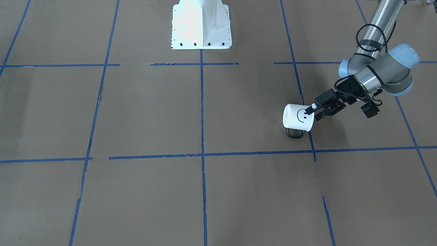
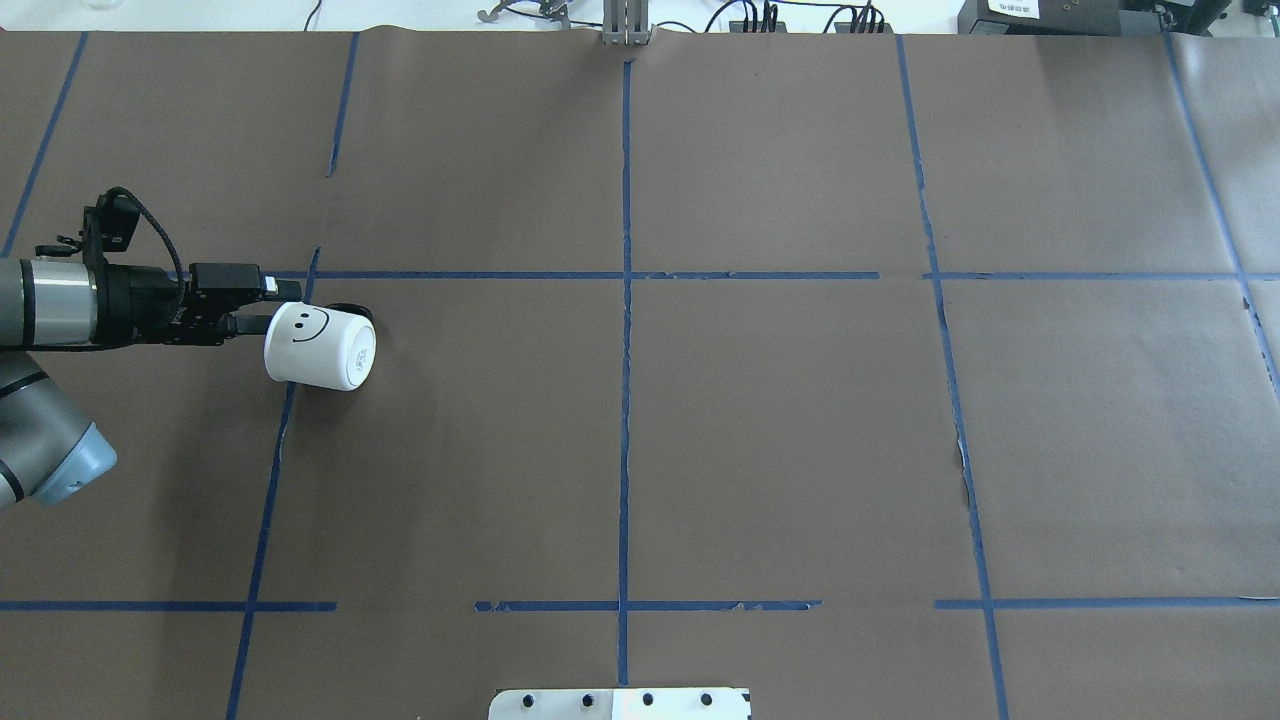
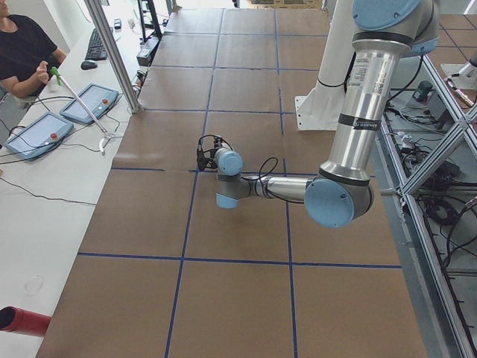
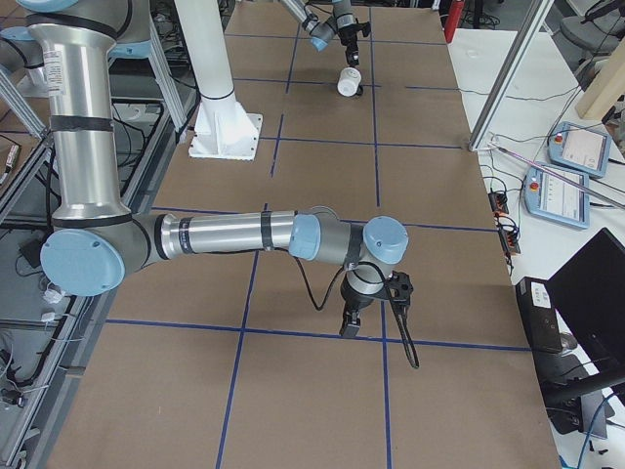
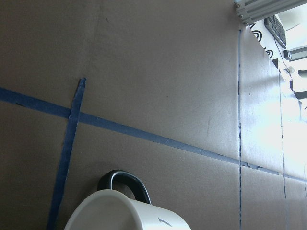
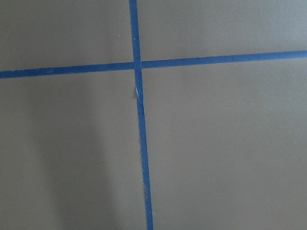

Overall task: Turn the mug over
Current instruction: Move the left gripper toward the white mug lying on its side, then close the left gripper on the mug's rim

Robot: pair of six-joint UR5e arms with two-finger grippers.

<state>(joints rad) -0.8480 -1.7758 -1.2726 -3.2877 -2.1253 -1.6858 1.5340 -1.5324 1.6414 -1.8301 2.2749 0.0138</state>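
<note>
With the left gripper open at its rim, the mug lies sideways, smiley face up, beside a blue tape line [image 1: 312, 147] on the brown table [image 1: 136, 112]. The right gripper [image 4: 350, 325] is well apart; whether it is closed cannot be told.

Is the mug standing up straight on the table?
No, the mug is tipped over on its side, smiley face up, with the left gripper at its open end.
</note>
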